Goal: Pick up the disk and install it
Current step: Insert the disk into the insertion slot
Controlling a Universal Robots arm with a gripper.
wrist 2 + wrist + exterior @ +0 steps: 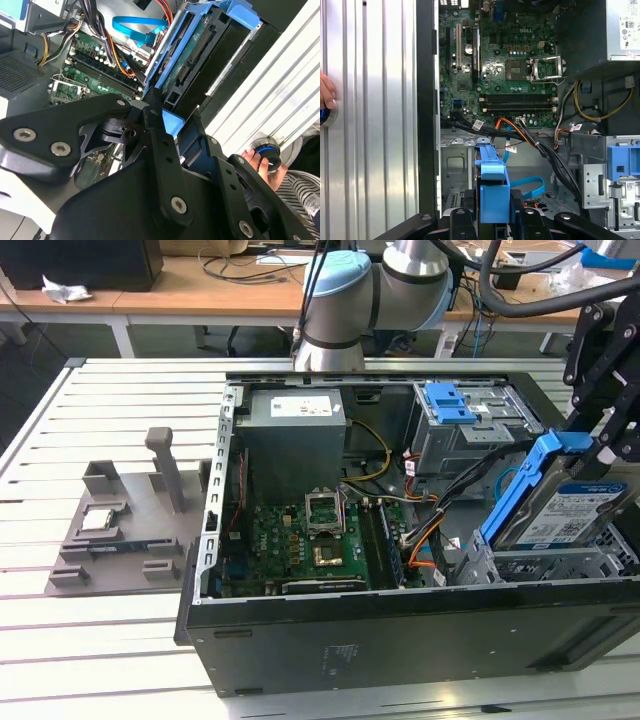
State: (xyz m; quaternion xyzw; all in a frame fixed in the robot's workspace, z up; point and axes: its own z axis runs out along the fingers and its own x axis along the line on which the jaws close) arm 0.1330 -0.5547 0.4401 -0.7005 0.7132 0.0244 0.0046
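The jaws are clamped on the disk (570, 510), gripping the upper end of its blue caddy bracket. In both wrist views the blue tab sits pinched between the black fingers (464, 220). The disk hangs tilted from the jaws, on edge with its label face turned sideways, and slopes down and away from them into the open computer case (400, 640). Its lower end meets the silver drive cage (560, 565) directly beneath the jaws (whether it has entered the slot or merely touches the rim I cannot tell).

Further from the jaws, in the floor of the case, lies the green motherboard (300, 540). A bundle of orange and black cables (425, 535) runs between it and the cage. Past the board stands the grey power supply (290, 430). Near the jaws, beside the cage, a second bay carries a blue latch (450, 400).

Well apart from the jaws, across the whole case, a grey fixture tray (120, 530) rests on the slatted counter (100, 640).

In the second wrist view a person's hand (260, 165) rests on a round knob (267, 150) on the counter, well apart from the jaws and outside the case wall.
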